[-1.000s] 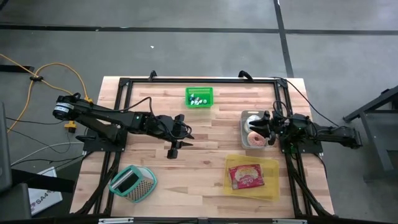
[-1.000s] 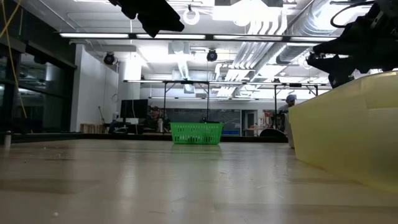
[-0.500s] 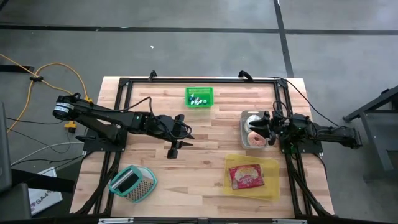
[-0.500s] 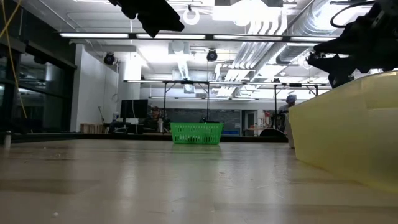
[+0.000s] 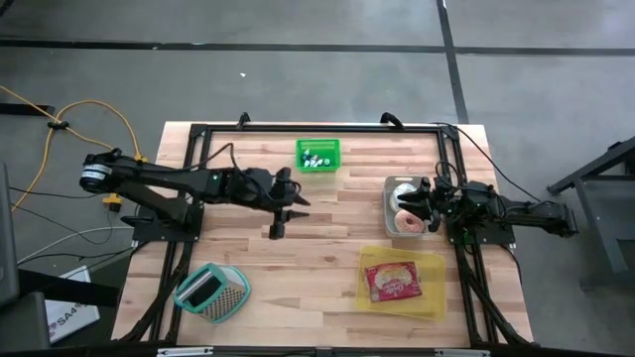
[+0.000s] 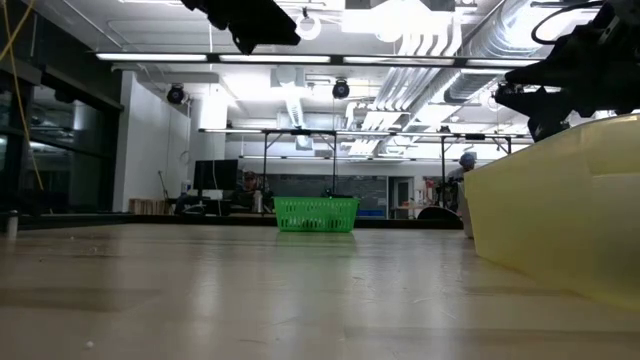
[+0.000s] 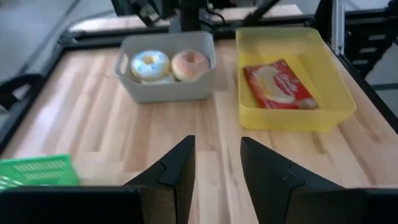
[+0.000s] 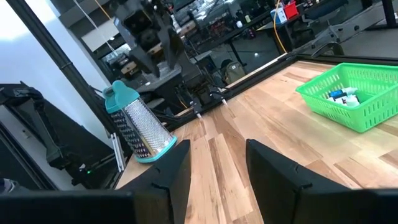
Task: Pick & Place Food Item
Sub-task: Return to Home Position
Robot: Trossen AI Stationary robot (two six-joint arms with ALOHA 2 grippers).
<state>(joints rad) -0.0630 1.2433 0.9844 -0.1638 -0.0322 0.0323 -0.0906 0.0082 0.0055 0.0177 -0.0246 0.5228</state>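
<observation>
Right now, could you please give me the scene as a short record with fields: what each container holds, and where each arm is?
gray bin: holds a white sprinkled donut and a pinkish donut, side by side
yellow tray: holds a red packet
green basket: at the far edge of the table
grater: near left corner
left pincer: open, empty, above mid-table
right pincer: open, empty, above the gray bin

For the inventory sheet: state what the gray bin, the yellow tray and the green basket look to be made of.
The gray bin: probably plastic, matte, with smooth rounded moulded walls. The yellow tray: likely plastic, smooth, thin one-piece rim. The green basket: plastic by the look, walls a moulded lattice of slots.
</observation>
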